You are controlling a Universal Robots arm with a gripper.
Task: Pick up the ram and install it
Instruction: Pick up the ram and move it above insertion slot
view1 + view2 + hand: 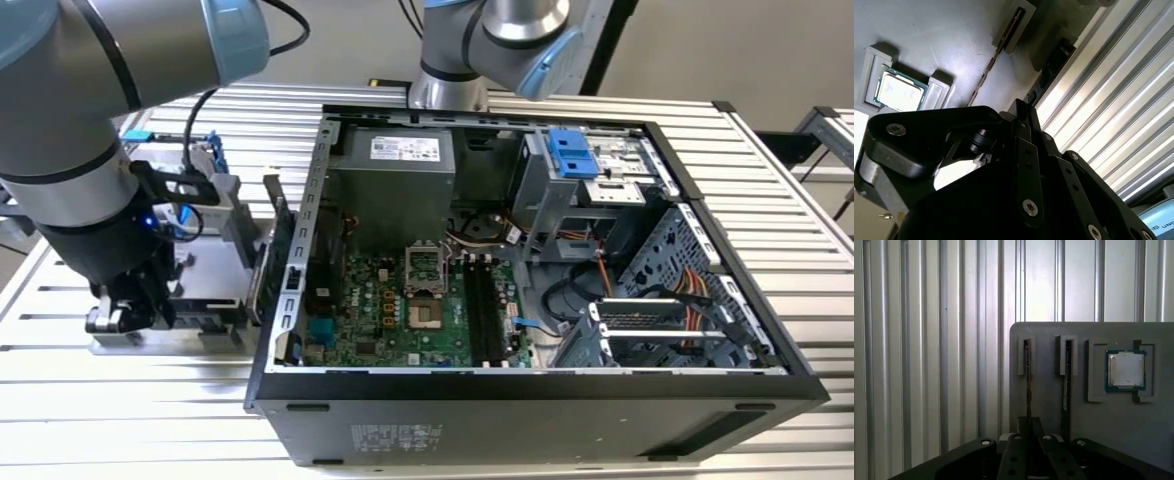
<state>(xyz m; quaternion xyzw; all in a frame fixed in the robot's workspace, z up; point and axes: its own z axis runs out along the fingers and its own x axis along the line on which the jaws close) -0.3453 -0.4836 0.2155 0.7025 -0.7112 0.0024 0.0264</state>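
Observation:
The ram (1027,380) stands on edge in a slot of the grey parts tray (1046,410), seen as a thin dark strip. In the second wrist view the ram (989,65) runs away from the black fingertips. My gripper (1029,429) sits at the near end of this stick, its jaws drawn together on the board's edge. The gripper (1025,112) is low over the tray in that view too. In the exterior view the gripper (127,318) hangs over the tray (200,335) at the exterior view's left, beside the open computer case (534,400).
A second memory stick (1068,375) stands in the neighbouring slot. A square silver CPU chip (1125,370) lies in a recess of the tray. Long black memory slots (483,315) lie on the motherboard inside the case. Ribbed metal table (929,340) surrounds the tray.

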